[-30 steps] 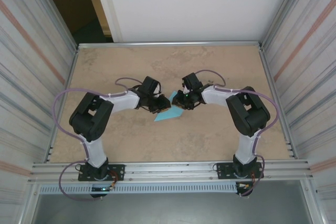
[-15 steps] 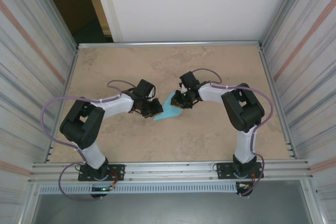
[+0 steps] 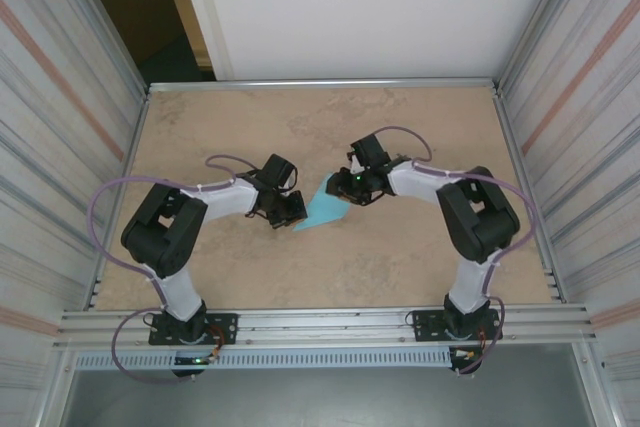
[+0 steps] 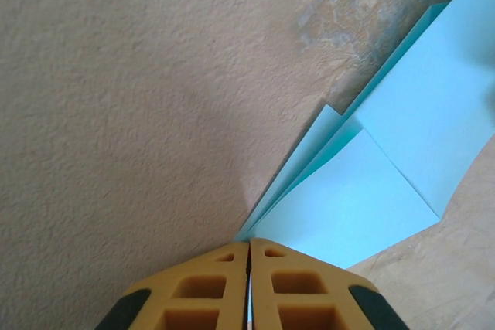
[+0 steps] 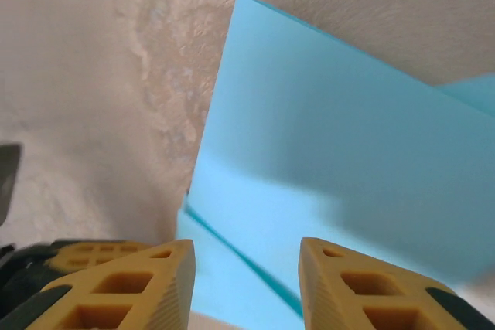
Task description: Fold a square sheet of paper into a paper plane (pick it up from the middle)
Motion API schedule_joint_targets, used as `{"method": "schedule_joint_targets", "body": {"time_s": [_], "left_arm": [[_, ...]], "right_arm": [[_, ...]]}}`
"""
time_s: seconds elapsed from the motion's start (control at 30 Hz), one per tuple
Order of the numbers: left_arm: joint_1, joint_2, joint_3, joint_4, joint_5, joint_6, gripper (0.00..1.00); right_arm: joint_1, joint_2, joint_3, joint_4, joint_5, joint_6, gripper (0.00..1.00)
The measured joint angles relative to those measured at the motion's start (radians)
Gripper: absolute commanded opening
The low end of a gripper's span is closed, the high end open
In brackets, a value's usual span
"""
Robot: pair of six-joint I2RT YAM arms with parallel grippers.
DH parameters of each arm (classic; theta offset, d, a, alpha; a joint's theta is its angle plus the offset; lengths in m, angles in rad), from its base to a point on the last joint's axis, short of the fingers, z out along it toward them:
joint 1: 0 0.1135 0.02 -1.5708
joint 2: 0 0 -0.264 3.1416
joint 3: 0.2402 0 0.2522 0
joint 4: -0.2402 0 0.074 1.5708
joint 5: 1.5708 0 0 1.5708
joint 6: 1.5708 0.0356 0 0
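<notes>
Left wrist view: left fingers [image 4: 193, 299] closed on a corner of the folded light-blue paper sheet [image 4: 356, 214], lower right on the bench [image 4: 116, 113], likely anchoring it while right fingers [image 5: 363, 291] stand apart above it.

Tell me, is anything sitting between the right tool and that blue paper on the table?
Nothing visible does. The right tool hangs with its fingers apart directly over the partly folded blue paper, with bare table beside it. The left tool is shut at the paper's other end, off to the side and not in the way.
</notes>
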State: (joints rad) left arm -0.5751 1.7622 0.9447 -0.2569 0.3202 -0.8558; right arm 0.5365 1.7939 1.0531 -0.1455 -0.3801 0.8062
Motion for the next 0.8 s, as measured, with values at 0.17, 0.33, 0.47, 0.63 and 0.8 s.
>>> {"method": "schedule_joint_targets", "body": {"time_s": [0.17,0.33,0.47,0.63,0.8], "left_arm": [[0.000,0.000,0.000,0.000,0.000,-0.035,0.09],[0.000,0.000,0.000,0.002,0.000,-0.067,0.09],[0.000,0.000,0.000,0.003,0.000,-0.078,0.09],[0.000,0.000,0.000,0.003,0.001,-0.085,0.08],[0.000,0.000,-0.001,0.003,0.001,-0.085,0.09]], "right_arm": [[-0.021,-0.179,-0.156,0.048,0.066,0.145,0.46],[-0.004,-0.236,-0.251,0.068,0.098,0.302,0.48],[0.029,-0.224,-0.257,0.094,0.104,0.391,0.48],[0.053,-0.153,-0.257,0.163,0.095,0.457,0.47],[0.055,-0.118,-0.257,0.196,0.092,0.477,0.46]]}}
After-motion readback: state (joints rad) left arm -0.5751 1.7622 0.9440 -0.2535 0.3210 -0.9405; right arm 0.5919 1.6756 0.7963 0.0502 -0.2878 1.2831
